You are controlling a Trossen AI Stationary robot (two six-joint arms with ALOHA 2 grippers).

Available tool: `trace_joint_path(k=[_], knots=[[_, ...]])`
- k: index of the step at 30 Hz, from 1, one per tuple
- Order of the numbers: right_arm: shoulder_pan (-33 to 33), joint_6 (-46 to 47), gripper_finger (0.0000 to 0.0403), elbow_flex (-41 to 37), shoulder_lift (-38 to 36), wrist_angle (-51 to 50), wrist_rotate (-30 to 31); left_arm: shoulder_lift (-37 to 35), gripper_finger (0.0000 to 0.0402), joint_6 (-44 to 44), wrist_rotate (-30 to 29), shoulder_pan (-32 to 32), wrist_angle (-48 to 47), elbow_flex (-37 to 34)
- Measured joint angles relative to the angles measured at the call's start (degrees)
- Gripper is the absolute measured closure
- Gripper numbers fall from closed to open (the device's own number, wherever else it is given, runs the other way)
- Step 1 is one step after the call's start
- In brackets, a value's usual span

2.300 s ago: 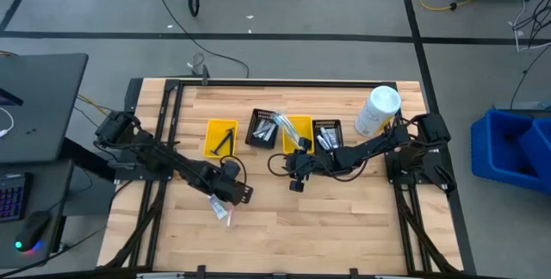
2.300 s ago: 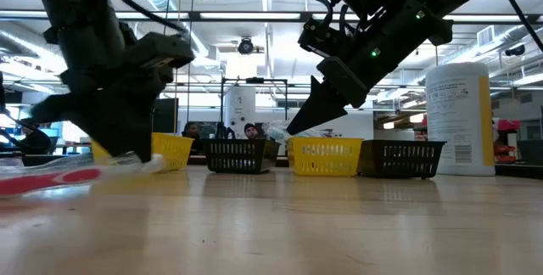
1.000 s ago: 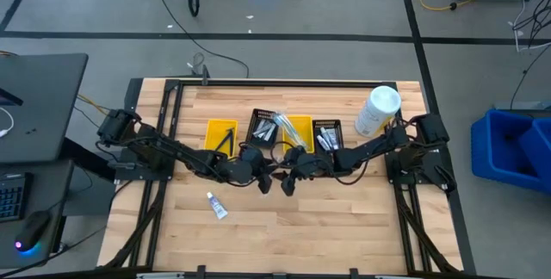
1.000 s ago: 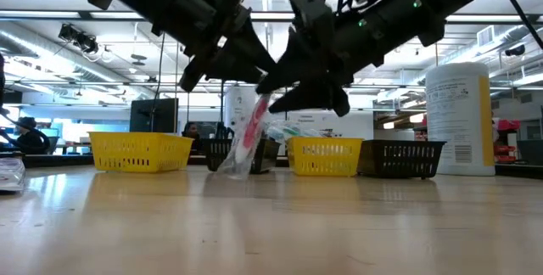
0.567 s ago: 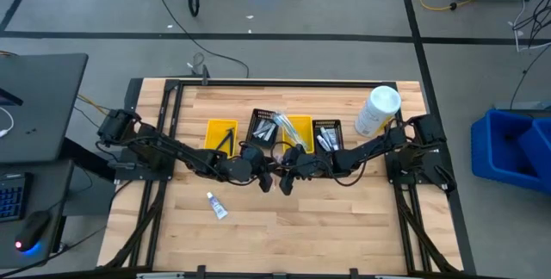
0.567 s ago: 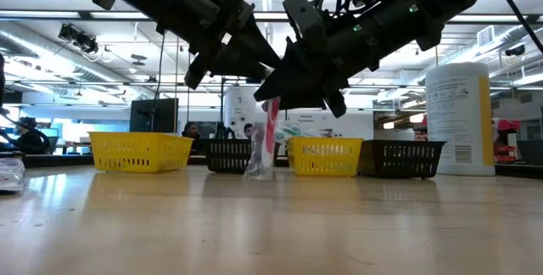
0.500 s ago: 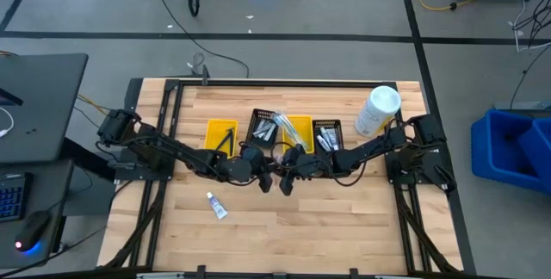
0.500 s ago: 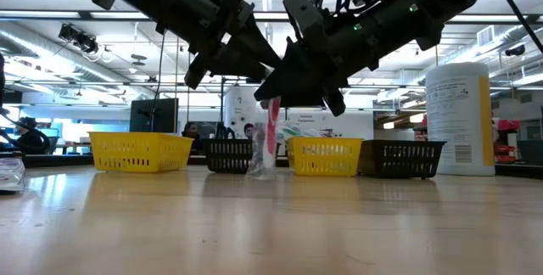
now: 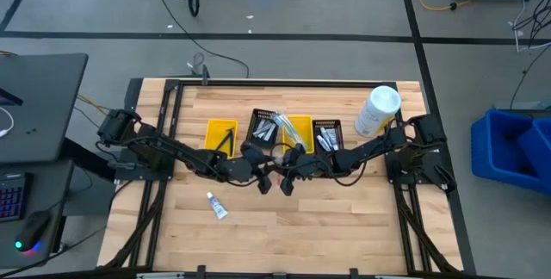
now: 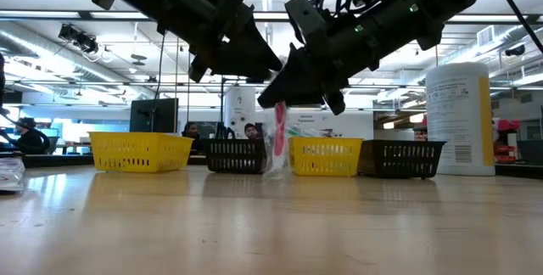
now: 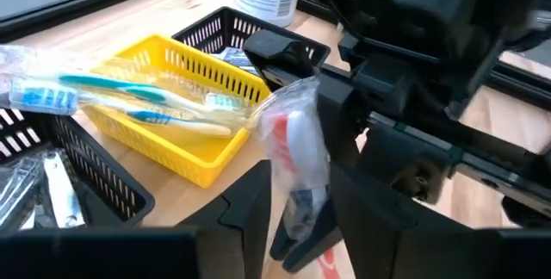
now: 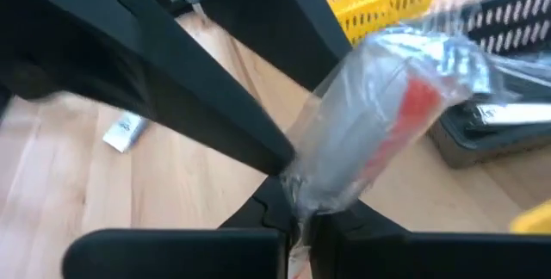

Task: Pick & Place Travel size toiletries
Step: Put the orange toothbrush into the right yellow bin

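Note:
A clear packet with a red-and-white item inside (image 10: pixel 276 143) hangs at the table's centre, near side of the bins. My right gripper (image 9: pixel 287 182) comes in from the right and is shut on it; the hold shows in the right wrist view (image 12: pixel 297 227). My left gripper (image 9: pixel 265 182) comes in from the left and is open. In the left wrist view (image 11: pixel 297 219) its fingers stand on either side of the packet (image 11: pixel 297 154). A small toothpaste tube (image 9: pixel 216 204) lies flat on the near left of the table. My right gripper pinches the packet's upper end (image 12: pixel 301 189) between its two fingers. The fingers slant down from the table's right. The packet hangs upright below them (image 10: pixel 277 152), clear of the table.
Across the table's middle stands a row of bins: a yellow one (image 9: pixel 220 137), a black one (image 9: pixel 263 128), a yellow one holding toothbrushes (image 11: pixel 172 98) and a black one (image 9: pixel 328 134). A big white bottle (image 9: pixel 377 111) stands at the far right.
The packet hung slanted a second ago. It has swung upright and shifted a little toward the table's right, under my right gripper. Both arms have stayed close together at the centre.

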Motion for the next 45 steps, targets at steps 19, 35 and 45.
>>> trace_joint_path(k=[19, 35, 45], knots=[[-7.7, -6.9, 0.0384, 0.0, -20.4, -24.1, 11.5, 0.0, 0.0228, 0.4, -1.7, 0.0, -0.4, 0.0], [-18.9, -15.5, 0.0384, 0.0, -12.5, -24.6, 2.5, 0.0, 0.023, 0.4, -1.7, 0.4, -0.3, 0.0], [-19.5, -15.7, 0.0362, 0.0, -9.6, -24.6, -0.6, 0.0, 0.023, 1.9, -1.5, 0.6, -0.4, 0.0]])
